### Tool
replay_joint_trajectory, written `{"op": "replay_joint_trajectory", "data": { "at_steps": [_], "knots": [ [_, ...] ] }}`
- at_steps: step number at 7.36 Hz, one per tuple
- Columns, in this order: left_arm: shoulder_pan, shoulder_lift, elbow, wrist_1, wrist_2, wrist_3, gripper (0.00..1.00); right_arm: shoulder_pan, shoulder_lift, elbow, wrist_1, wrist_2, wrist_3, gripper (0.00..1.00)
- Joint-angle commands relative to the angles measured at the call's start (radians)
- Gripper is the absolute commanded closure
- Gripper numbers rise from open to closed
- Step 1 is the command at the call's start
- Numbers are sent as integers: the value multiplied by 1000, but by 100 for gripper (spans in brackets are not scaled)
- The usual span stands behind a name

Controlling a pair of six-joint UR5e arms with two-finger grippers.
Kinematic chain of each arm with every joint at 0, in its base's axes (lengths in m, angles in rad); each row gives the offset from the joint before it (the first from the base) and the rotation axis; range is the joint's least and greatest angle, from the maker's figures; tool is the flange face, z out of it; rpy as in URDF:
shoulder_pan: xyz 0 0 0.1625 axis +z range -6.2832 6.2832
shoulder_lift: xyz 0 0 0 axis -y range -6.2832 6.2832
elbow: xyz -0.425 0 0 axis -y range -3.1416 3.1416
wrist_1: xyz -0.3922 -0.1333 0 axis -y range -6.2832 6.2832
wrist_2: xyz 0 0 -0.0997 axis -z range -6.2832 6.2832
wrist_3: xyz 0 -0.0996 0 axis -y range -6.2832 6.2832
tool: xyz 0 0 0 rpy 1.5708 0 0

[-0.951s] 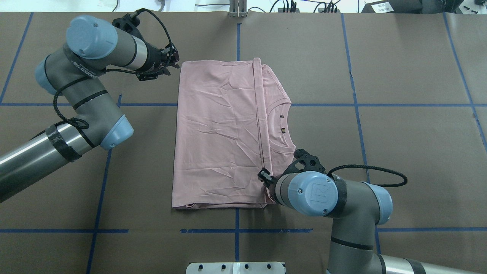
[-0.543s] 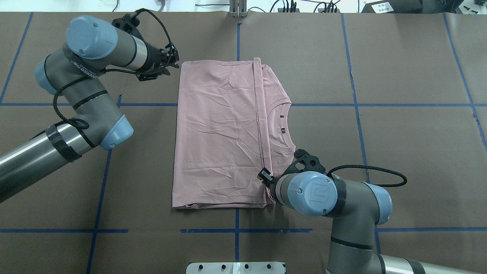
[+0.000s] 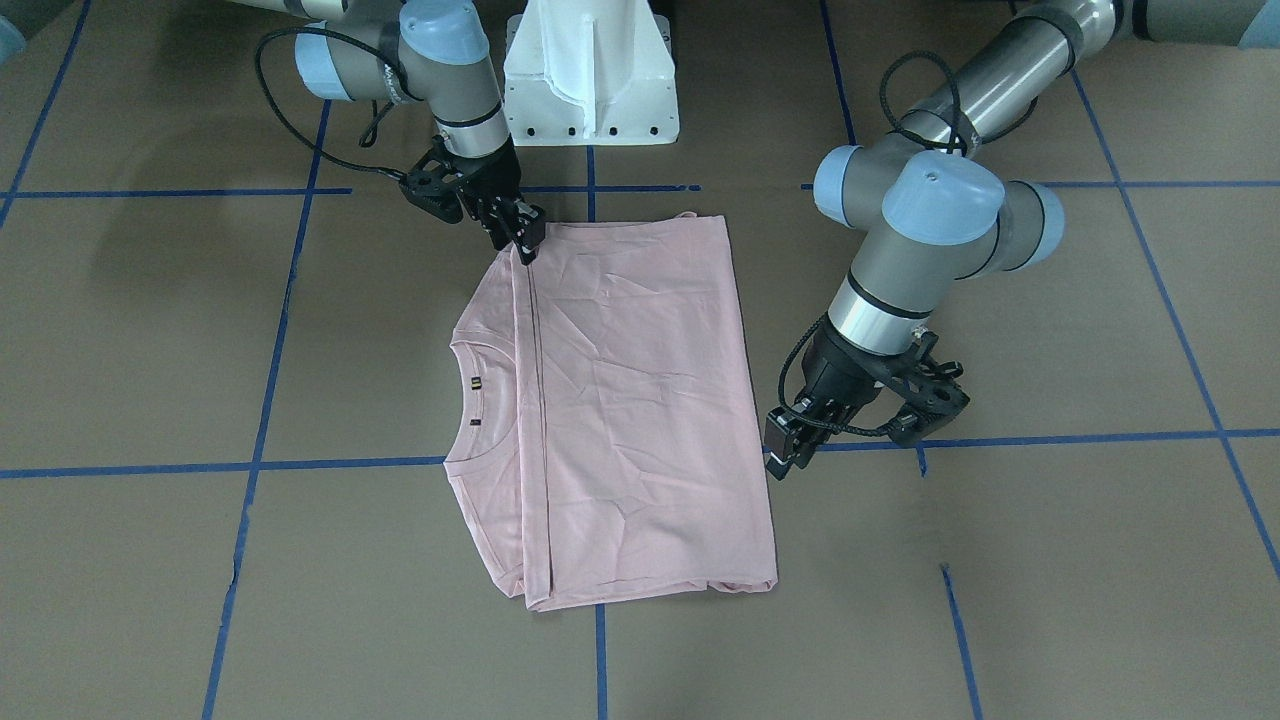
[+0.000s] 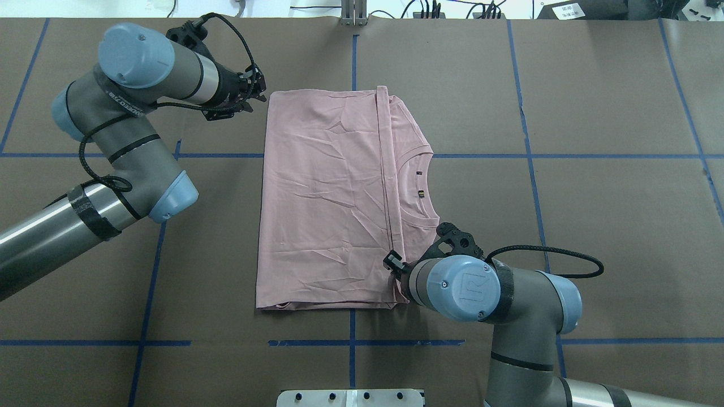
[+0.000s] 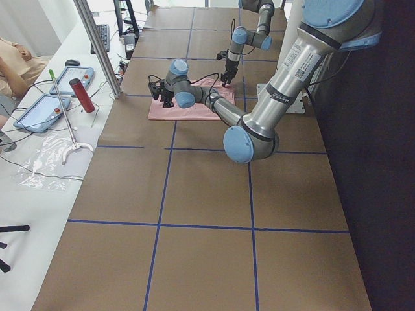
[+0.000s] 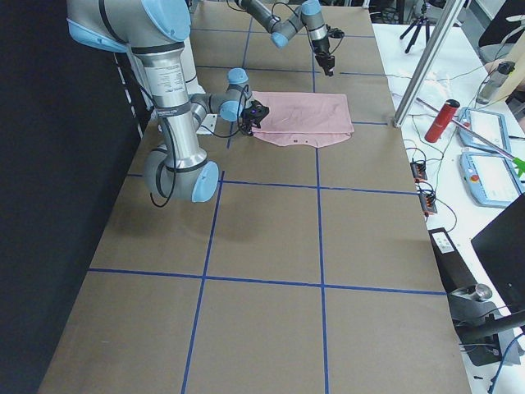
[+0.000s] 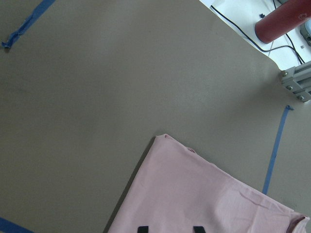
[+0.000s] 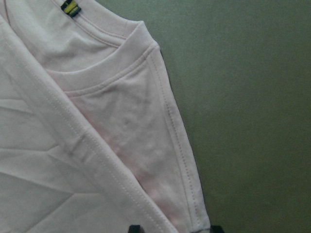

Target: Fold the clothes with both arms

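Pink T-shirt point(image 4: 322, 198) lies plain side up, folded to a rectangle, mid-table on the brown table cover point(image 4: 565, 198), collar point(image 4: 421, 189) peeking out on the robot's right; right gripper point(image 3: 526, 246) sits low at the robot-side corner, fingers spread astride the folded edge; left gripper point(image 4: 260, 91) hovers spread just off the far corner; the risk: left closes on air, right lifts alone, the fold skews
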Motion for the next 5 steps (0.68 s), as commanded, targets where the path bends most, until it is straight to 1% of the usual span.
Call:
{"op": "replay_joint_trajectory", "data": {
  "at_steps": [1,2,3,5],
  "knots": [
    [0,0,0,0,0,0,58,-1,0,-5,0,0,0,58],
    [0,0,0,0,0,0,58,-1,2,-9,0,0,0,63],
    [0,0,0,0,0,0,58,-1,2,-9,2,0,0,100],
    [0,5,0,0,0,0,58,1,2,-3,3,0,0,100]
  ]
}}
